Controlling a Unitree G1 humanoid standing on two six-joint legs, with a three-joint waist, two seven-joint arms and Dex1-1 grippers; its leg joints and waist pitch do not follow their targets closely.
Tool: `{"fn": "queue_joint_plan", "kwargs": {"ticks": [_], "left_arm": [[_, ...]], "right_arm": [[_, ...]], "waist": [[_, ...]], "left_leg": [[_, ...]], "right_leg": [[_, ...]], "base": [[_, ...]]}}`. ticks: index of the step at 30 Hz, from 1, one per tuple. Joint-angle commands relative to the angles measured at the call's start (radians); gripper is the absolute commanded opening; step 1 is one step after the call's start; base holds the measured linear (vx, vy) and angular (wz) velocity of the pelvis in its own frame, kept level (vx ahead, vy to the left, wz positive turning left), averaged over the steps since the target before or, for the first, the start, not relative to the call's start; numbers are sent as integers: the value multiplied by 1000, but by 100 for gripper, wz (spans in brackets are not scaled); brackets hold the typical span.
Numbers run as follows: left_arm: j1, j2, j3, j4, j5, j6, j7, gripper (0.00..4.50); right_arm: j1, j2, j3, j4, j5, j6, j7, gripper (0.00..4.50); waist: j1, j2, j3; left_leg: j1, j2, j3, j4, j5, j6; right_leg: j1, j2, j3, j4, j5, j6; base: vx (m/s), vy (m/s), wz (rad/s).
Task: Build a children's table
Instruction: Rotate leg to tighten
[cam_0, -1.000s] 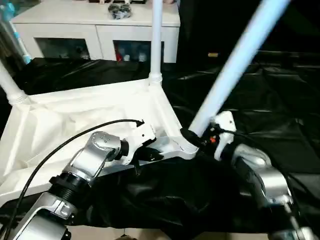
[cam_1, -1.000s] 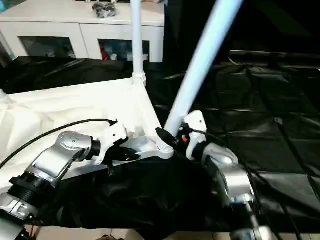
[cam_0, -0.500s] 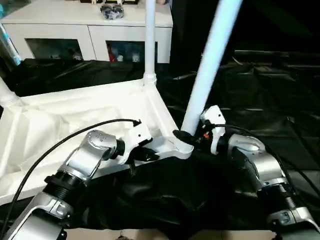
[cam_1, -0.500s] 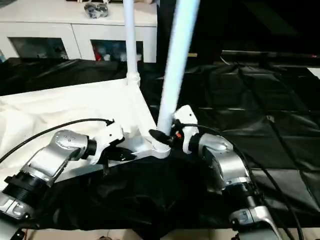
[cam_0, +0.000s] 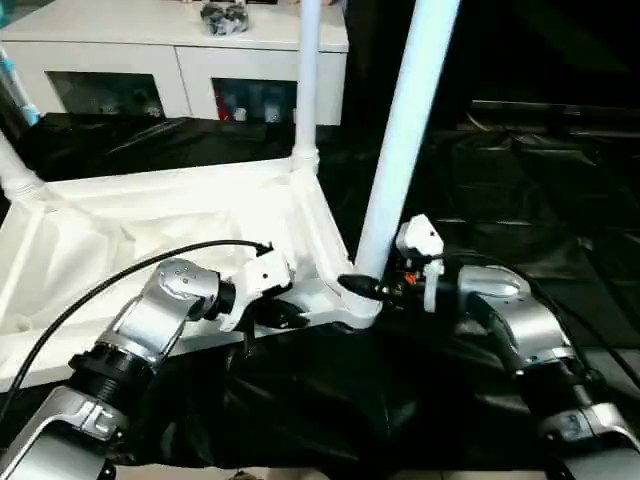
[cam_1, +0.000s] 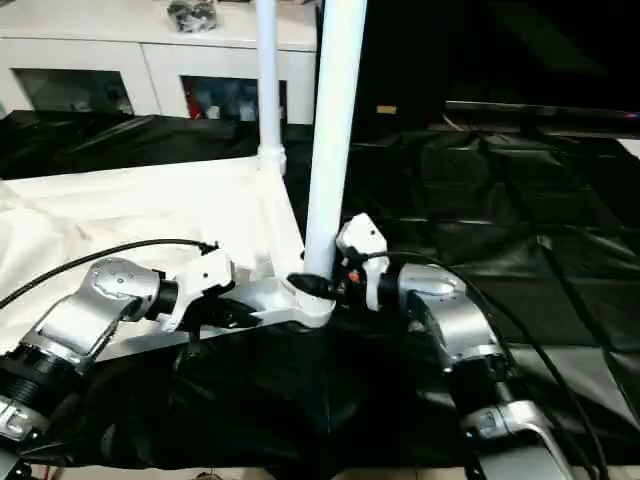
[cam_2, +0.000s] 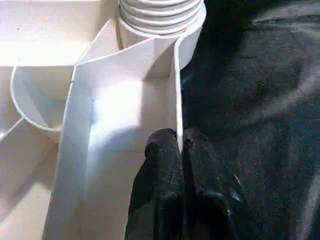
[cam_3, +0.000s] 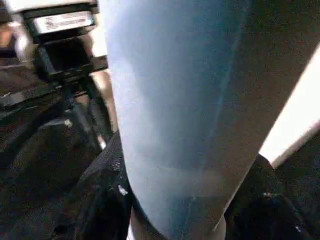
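Swung upright, leg (cam_0: 405, 130) in right jaws; left jaws seemingly pinch tabletop (cam_2: 120, 100) rim.

Our left arm (cam_0: 150, 325) reached forward from the lower left with its silver forearm angled up to the wrist, and our left gripper (cam_2: 180, 145) was pinched tight on the thin rim of the tabletop (cam_0: 120, 225). Our right arm (cam_0: 520, 330) came in from the lower right, bent inward at the wrist. Our right gripper (cam_0: 362, 288) had its black fingers (cam_3: 107, 195) clasped around the base of a leg (cam_0: 405, 130).
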Motion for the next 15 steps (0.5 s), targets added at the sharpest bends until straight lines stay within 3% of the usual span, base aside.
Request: {"fn": "queue_joint_plan", "kwargs": {"ticks": [1,3,9,15], "left_arm": [[-29,-15,-38,-48,-34,-37,-72,0],[-30,-14,-36,-48,-37,-36,-76,0],[-25,-5,-31,-56,-33,-34,-93,0],[-36,-40,-7,-38,-14,7,-9,0]], "right_arm": [[66,-7,76,17,-19,17,50,188],[77,-8,77,10,-17,10,64,188],[105,-17,93,8,-28,-6,100,188],[46,44,32,124,-81,-22,-104,188]], "waist": [[4,6,-46],[10,7,-45],[13,7,-40],[8,11,-38]], "left_leg": [[27,88,-37,-82,-273,17],[28,89,-36,-83,-262,25],[32,91,-40,-92,-355,-17],[34,89,-43,-95,-389,-50]], "right_leg": [[24,-61,33,-67,-39,-266],[23,-60,32,-66,-33,-267],[17,-62,33,-76,-172,-249],[10,-63,34,-79,-214,-239]], "base": [[0,0,0],[0,0,0],[0,0,0],[0,0,0]]}}
